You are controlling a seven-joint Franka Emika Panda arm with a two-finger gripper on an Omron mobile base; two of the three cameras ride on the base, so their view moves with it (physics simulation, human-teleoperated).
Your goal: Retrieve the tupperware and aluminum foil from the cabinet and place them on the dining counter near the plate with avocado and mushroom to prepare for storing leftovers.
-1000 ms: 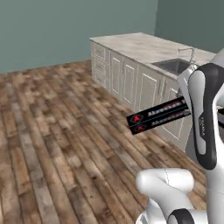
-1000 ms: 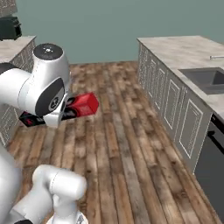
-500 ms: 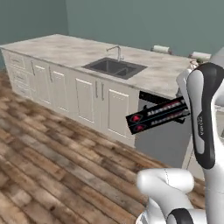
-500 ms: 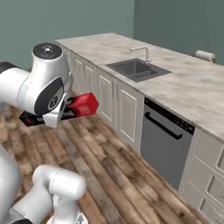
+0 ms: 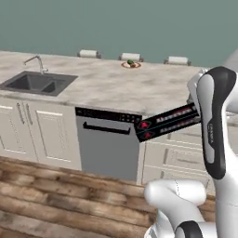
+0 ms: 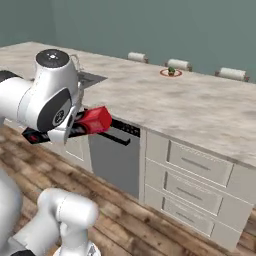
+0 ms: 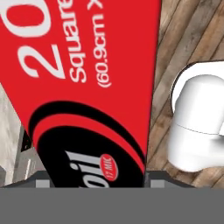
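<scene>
My gripper (image 7: 98, 181) is shut on the aluminum foil (image 5: 168, 122), a long black box with one red end, held level in front of the arm at about counter height. Its red end (image 6: 95, 120) sticks out past the arm toward the counter front. In the hand view the box's red face (image 7: 87, 74) with white lettering lies close to the camera. Far across the dining counter (image 5: 139, 88), by its back edge, sits the red-rimmed plate (image 5: 131, 65) with the green avocado (image 6: 171, 70) and a brown mushroom on it. The tupperware and the cabinet are out of view.
A sink (image 5: 37, 82) with a faucet is set into the counter at the left. A grey dishwasher (image 5: 108, 144) stands right in front of me, with cream drawers (image 6: 195, 185) to its right. Three stool backs (image 5: 88, 53) line the counter's far edge. Wooden floor (image 5: 56, 200) lies below.
The base has turned and driven, so the whole scene swung from open floor to the counter front with the dishwasher. The arm and the held foil box kept their pose.
</scene>
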